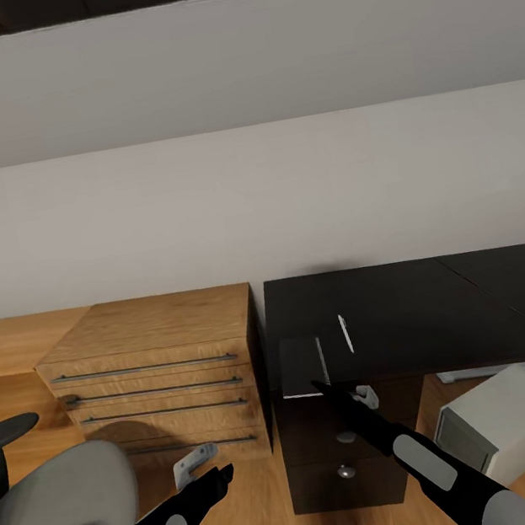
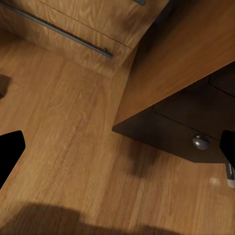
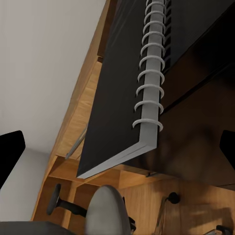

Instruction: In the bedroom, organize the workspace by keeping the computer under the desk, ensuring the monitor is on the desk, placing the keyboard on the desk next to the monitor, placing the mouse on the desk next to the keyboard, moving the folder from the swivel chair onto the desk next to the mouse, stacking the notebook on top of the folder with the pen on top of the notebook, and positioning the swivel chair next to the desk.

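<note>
Low in the frame, our right gripper point(image 1: 323, 386) reaches the notebook point(image 1: 302, 365) at the desk point(image 1: 407, 307) corner, fingers wide, holding nothing. Next we must close on it.

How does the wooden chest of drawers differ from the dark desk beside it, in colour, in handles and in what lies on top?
The chest of drawers is light wood; the desk is nearly black. The chest has long bar handles, whereas the desk's drawers have small round knobs. The chest's top is bare, while the desk carries a spiral notebook overhanging its front edge and a pen. Both stand side by side against the wall.
</note>
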